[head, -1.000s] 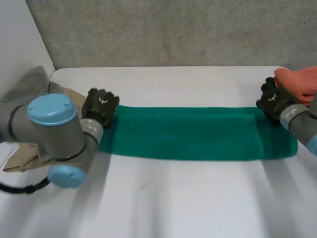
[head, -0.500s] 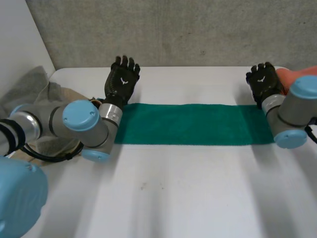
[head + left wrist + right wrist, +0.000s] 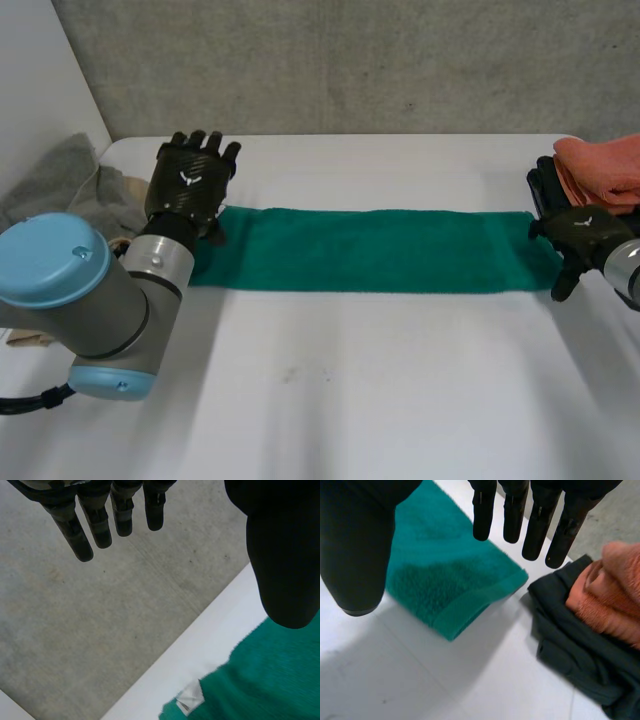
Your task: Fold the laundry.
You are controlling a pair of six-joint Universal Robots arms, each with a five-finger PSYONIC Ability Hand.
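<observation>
A green towel (image 3: 370, 250) lies on the white table (image 3: 380, 400) as a long narrow strip running left to right. My left hand (image 3: 188, 185) hovers open at the strip's left end with straight fingers. In the left wrist view those fingers (image 3: 100, 520) hold nothing, and the towel (image 3: 270, 680) with its white label (image 3: 190, 698) lies below the thumb. My right hand (image 3: 578, 232) is open at the strip's right end. From the right wrist its straight fingers (image 3: 540, 530) hang above the towel's corner (image 3: 445, 580) and grip nothing.
A folded orange cloth (image 3: 605, 170) sits at the table's far right on a dark cloth (image 3: 570, 655), close to my right hand. Grey and beige cloths (image 3: 70, 180) lie heaped on the table's left side. A concrete wall (image 3: 350, 60) stands behind the table.
The towel has gone from a wider band to a narrow strip. Both hands let go of its ends and opened, reached past the far edge, then moved back out over the ends.
</observation>
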